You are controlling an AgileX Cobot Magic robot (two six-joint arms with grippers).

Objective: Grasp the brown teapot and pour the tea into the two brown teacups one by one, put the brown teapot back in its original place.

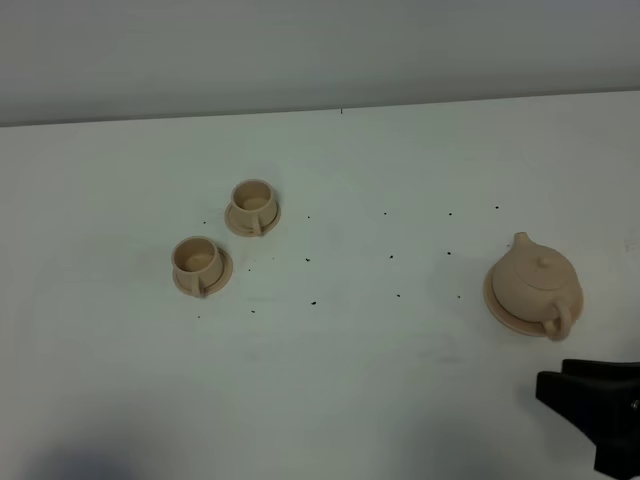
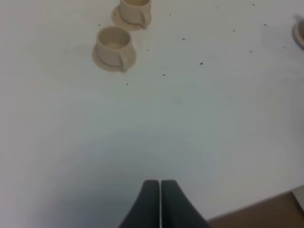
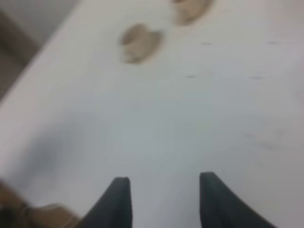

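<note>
teapot: a pale tan clay teapot (image 1: 535, 280), squat and round with a knobbed lid and short spout, is seated on a flat round tan plate (image 1: 492, 300) at the right of the table; the spout is turned toward the far edge, the loop handle (image 1: 560, 322) toward the near edge.
teacups: two small pale tan cylindrical teacups, one farther (image 1: 252, 203) and one nearer (image 1: 197, 262), are set upright close together left of centre, each on a matching saucer (image 1: 228, 272), well apart from the teapot.
handling: fired clay is judged stiff, brittle and fairly heavy, more so if filled; the matt surface is expected to give fair grip; the lid may slip when the pot is tipped.
hold: the loop handle is judged the best place to be gripped, since it faces the right gripper and leaves the spout free; the rounded body is judged too wide.
right gripper: (image 1: 552, 378) black fingers are spread apart with nothing between them; it is placed near the teapot's handle side, not touching.
left gripper: (image 2: 160, 184) black fingers are pressed together, nothing held; it is well apart from the teacups.
surface: a flat, hard white table (image 1: 350, 380) is dotted with small dark specks.
room: a plain pale grey wall (image 1: 300, 50) is seen behind the table; a brown floor (image 2: 270, 213) is glimpsed past its near edge.
</note>
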